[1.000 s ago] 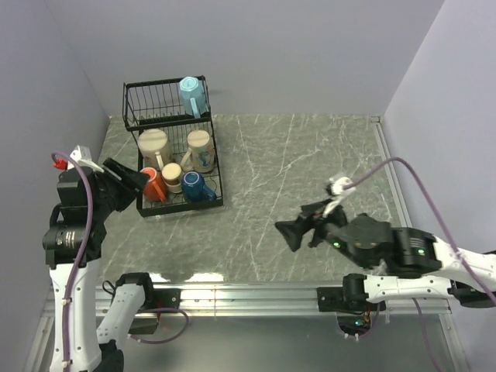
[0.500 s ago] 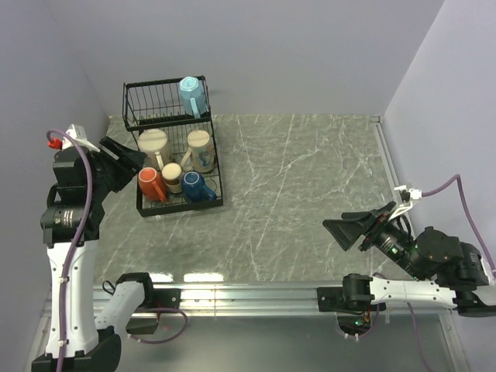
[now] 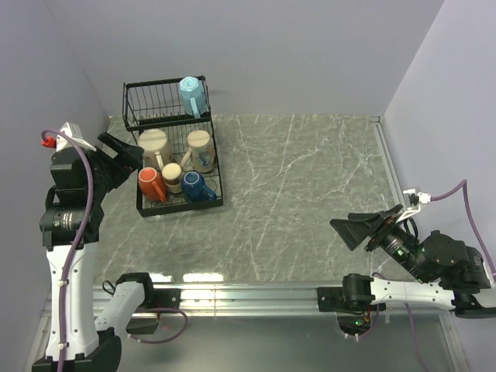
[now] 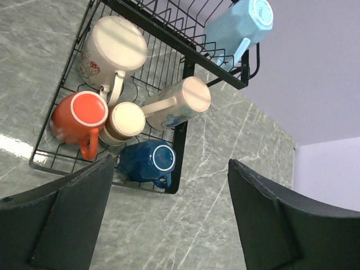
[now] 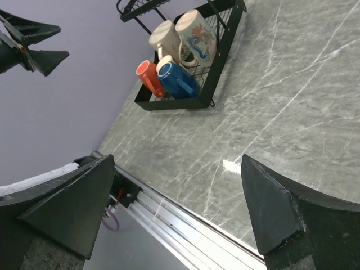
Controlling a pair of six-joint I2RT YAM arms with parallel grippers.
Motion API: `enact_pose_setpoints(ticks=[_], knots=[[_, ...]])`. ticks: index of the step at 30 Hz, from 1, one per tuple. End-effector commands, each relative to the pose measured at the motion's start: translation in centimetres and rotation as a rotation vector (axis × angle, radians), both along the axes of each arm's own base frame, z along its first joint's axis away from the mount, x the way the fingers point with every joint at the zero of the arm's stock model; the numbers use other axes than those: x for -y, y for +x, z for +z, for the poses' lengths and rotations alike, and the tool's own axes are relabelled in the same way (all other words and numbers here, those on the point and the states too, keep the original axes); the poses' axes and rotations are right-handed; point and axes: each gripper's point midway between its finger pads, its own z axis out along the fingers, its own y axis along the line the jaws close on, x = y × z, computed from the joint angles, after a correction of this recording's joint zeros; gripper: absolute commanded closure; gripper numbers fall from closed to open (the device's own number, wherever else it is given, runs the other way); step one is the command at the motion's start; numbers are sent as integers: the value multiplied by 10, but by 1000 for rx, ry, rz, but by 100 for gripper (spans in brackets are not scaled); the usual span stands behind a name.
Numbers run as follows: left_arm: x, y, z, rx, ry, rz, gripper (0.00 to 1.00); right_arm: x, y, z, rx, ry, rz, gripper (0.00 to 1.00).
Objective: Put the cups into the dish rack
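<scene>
Black wire two-tier dish rack stands at 10 o'clock on the grey marbled worktop. Light blue handled mug lies in the upper basket. Orange-red mug, dark blue mug and three pale cups occupy the lower tier. The mugs are judged rigid, glazed, slippery and chip-prone; grip across the wall or handle. Left end effector and right end effector: jaws wide apart, holding nothing.

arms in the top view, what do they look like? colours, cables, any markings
The left arm and right arm are both white links with black joint housings. A purple cable loops along each; the left's wrist also has a white mount with a red cap. The left tool and right tool each have two black wedge-shaped fingers. No readable markings.
</scene>
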Motion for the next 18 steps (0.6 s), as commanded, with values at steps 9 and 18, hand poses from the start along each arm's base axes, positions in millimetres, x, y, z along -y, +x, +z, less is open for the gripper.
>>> enact_pose_setpoints(ticks=[9, 18], knots=[[-15, 13, 5, 19, 88, 38, 12, 6, 7, 2, 23, 10, -46, 0], [-38, 11, -3, 27, 159, 148, 12, 1, 8, -4, 3, -15, -56, 1]])
